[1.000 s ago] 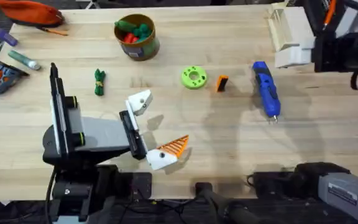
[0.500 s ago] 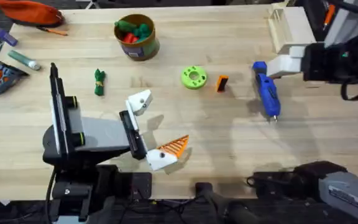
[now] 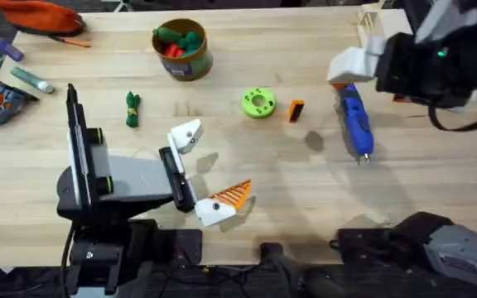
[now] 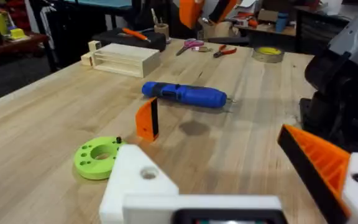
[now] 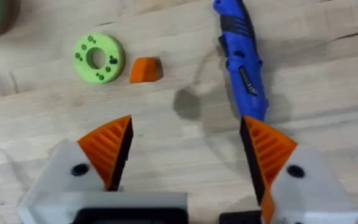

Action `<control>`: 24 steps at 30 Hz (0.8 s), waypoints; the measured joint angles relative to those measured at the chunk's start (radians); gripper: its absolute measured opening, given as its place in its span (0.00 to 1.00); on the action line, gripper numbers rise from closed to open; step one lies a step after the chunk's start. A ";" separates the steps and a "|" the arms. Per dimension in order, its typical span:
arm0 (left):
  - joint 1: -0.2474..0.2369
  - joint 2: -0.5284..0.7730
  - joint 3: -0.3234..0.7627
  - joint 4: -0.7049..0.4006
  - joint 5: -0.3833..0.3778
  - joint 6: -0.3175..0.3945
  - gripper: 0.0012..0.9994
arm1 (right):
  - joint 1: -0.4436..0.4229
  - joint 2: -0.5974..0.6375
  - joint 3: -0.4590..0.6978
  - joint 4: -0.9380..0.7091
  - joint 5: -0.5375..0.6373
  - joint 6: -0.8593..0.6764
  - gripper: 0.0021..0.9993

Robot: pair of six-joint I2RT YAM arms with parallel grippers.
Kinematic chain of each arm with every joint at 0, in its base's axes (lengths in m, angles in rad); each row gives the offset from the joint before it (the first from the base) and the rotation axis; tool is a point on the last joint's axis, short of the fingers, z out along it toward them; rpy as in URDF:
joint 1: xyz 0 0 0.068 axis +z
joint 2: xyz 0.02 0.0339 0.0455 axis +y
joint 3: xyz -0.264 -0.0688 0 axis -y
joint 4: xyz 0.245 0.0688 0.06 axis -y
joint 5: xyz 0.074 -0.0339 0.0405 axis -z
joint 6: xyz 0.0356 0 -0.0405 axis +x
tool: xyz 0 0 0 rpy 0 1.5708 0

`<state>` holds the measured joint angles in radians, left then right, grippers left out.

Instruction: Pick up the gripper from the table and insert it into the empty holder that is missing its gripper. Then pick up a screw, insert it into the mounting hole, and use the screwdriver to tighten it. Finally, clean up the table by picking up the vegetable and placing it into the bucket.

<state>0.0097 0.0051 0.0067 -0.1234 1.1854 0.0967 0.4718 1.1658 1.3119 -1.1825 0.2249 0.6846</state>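
Right gripper [image 5: 185, 152] hung released, upper right of overhead frame, above screwdriver [image 3: 354, 120]. Risk: descent clipped screwdriver, not loose gripper [image 3: 296, 110]. Left gripper [image 3: 209, 170] stood released.

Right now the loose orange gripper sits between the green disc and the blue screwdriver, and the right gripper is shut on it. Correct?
Not quite. The orange gripper does sit between the green disc and the screwdriver, but the right gripper is open and empty above the table, not shut on it. The right wrist view shows its orange pads spread apart, with the piece lying free on the wood.
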 joint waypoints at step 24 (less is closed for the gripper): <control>0.000 0.000 0.000 0.000 0.000 0.000 0.99 | 0.072 0.431 0.273 -0.118 -0.066 0.041 0.98</control>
<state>0.0097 0.0051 0.0067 -0.1234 1.1854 0.0967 0.5442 1.5973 1.5852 -1.3001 0.1592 0.7258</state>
